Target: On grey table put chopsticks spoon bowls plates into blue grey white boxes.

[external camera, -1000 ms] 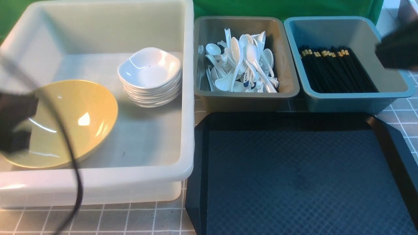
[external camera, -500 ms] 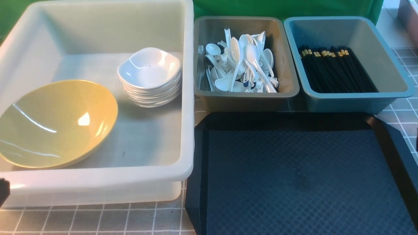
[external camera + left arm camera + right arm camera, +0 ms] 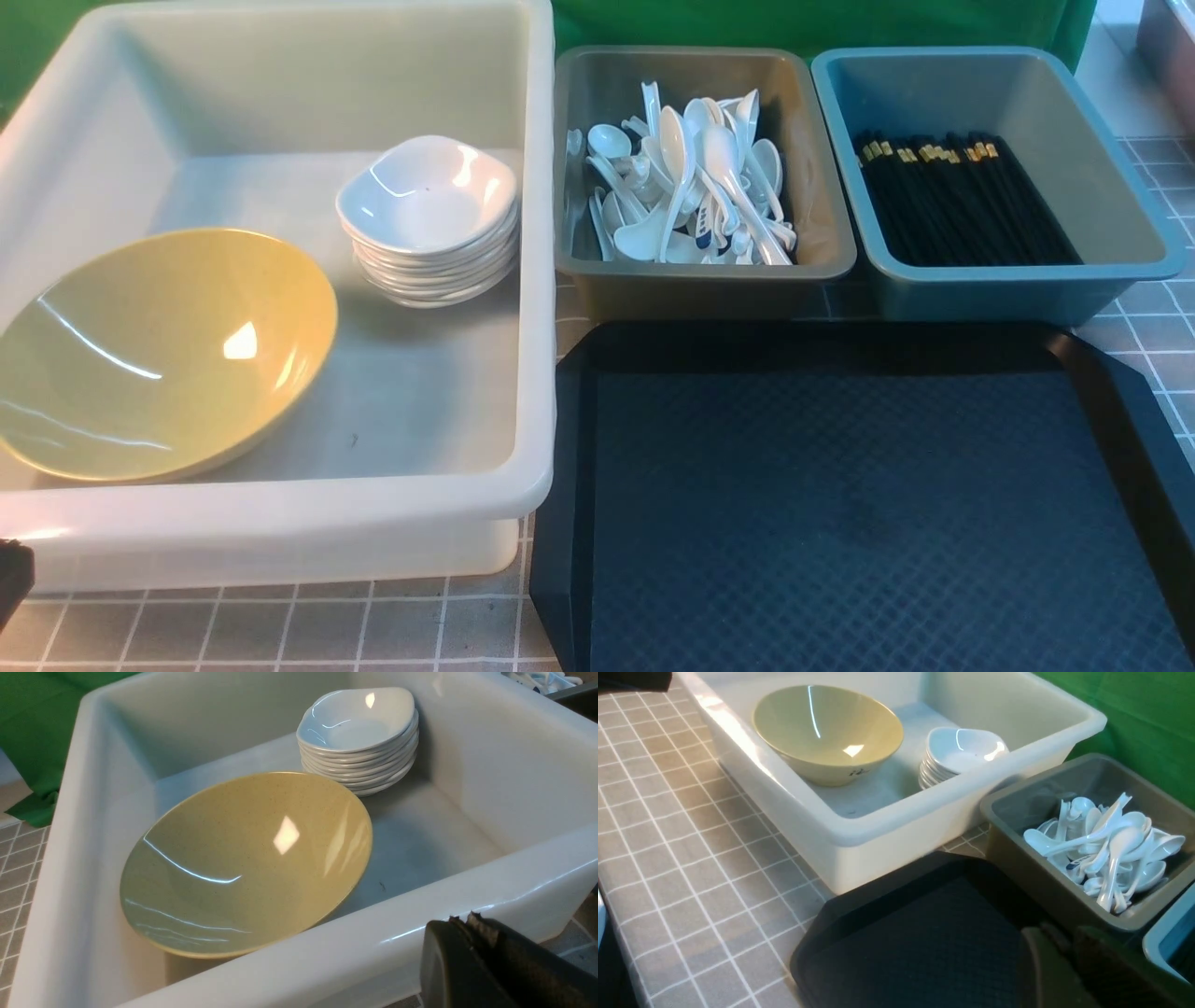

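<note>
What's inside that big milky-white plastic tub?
A wide glossy mustard-yellow bowl and a stack of small white rounded-square dishes sit inside. The top dish hides the insides of those below; the bowl covers the floor beneath it.

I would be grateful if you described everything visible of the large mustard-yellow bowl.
The large, wide, glossy mustard-yellow bowl looks ceramic, with finely speckled glaze, bright reflections and small dark markings outside. It is one handleless round piece, seemingly empty, undamaged where visible. Mouth up but tilted, it rests inside the milky-white plastic tub, left of the stacked small white rounded-square dishes. No gripper touches it.
</note>
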Available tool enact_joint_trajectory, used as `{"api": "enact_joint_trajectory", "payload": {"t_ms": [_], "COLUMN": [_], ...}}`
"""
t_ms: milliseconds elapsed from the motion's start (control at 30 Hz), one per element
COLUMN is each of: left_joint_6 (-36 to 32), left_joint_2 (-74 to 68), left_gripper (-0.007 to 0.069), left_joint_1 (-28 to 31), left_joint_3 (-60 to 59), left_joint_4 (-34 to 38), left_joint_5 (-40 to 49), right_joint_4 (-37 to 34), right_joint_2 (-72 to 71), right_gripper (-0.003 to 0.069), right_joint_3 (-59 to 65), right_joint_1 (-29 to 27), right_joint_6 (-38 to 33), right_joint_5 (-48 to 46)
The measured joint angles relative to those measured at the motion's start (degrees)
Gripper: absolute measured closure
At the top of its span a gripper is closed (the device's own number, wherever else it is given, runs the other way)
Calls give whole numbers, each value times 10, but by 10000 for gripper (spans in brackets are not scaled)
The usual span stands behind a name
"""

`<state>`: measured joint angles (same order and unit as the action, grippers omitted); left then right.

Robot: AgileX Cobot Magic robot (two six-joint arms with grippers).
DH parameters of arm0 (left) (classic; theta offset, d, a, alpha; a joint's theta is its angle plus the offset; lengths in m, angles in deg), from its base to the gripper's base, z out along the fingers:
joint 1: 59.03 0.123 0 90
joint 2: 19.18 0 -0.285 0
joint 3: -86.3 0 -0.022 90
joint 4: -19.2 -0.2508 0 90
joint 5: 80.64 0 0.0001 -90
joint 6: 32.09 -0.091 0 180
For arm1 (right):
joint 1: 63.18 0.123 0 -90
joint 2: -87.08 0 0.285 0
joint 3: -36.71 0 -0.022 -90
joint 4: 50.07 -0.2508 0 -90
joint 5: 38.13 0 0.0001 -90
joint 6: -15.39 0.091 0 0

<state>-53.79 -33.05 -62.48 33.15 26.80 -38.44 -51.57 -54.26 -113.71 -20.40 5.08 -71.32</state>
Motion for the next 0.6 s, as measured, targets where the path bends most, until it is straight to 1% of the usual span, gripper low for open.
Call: {"api": "enact_joint_trajectory", "payload": {"t_ms": [100, 167, 233, 300, 433, 467, 600], "left_joint_6": [0, 0, 0, 0, 0, 0, 0], "left_joint_2": [0, 0, 0, 0, 0, 0, 0], "left_gripper": [636, 636, 636, 636, 636, 636, 636], "left_joint_1": [0, 0, 0, 0, 0, 0, 0], "left_joint_3": [0, 0, 0, 0, 0, 0, 0], "left_joint_4": [0, 0, 0, 1, 2, 2, 2], "left_joint_5": [0, 0, 1, 1, 2, 3, 4], "right_joint_4": [1, 15, 26, 41, 85, 103, 127], "right_joint_2": [0, -7, -27, -56, -114, -133, -175], "right_gripper": [573, 579, 616, 650, 660, 660, 660], "right_joint_3": [1, 11, 34, 72, 148, 178, 244], "right_joint_1": [0, 0, -2, -16, -77, -106, -178], "right_joint_6": [0, 1, 7, 36, 109, 137, 193], "right_joint_5": [1, 23, 43, 67, 117, 131, 157]}}
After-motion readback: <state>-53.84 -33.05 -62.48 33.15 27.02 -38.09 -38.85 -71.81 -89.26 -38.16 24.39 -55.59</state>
